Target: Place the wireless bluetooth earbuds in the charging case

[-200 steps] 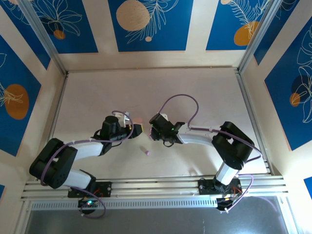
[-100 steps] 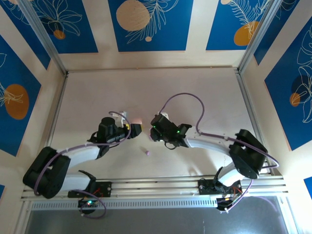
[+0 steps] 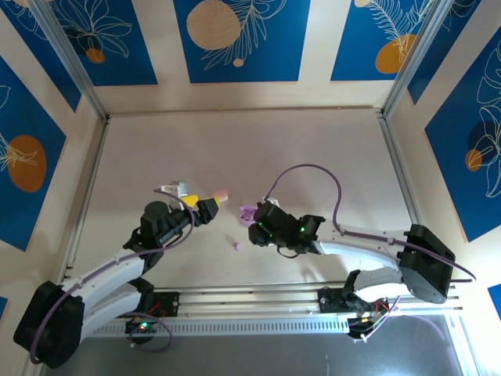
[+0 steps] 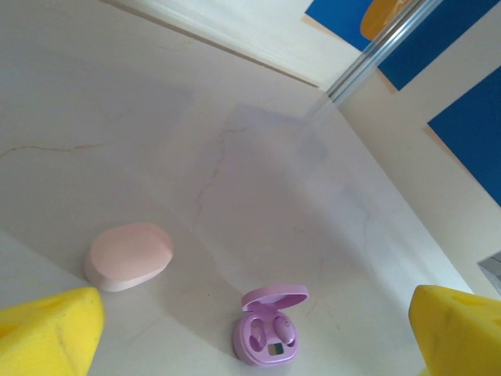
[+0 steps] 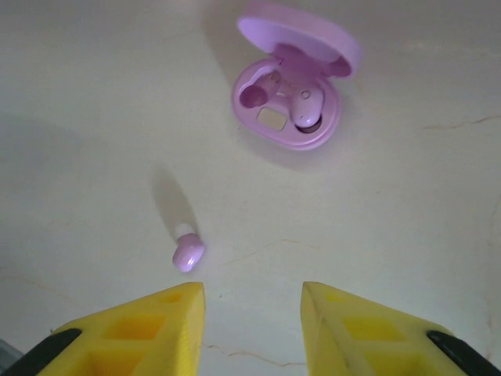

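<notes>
1. Top view: the pink case (image 3: pixel 223 196) lies just off the left gripper (image 3: pixel 205 205). The purple case (image 3: pixel 247 212) sits near it, and a loose earbud (image 3: pixel 236 245) lies nearer the arm bases.
2. Left wrist: the fingers (image 4: pixel 47 333) are spread wide and empty. The pink case is shut; the purple case is open, lid up.
3. Right wrist: the right gripper (image 5: pixel 252 301) is partly parted and holds nothing. The loose earbud lies just ahead of one finger. A seated earbud (image 5: pixel 307 106) sits in the purple case, and the other socket looks empty.

The left arm (image 3: pixel 106 270) and right arm (image 3: pixel 364 241) share white tubes between bulky black joints. Lilac cables (image 3: pixel 313 168) loop along them. The left claw (image 3: pixel 213 205) and right claw (image 5: pixel 252 313) have blocky yellow fingers (image 5: pixel 133 333).
</notes>
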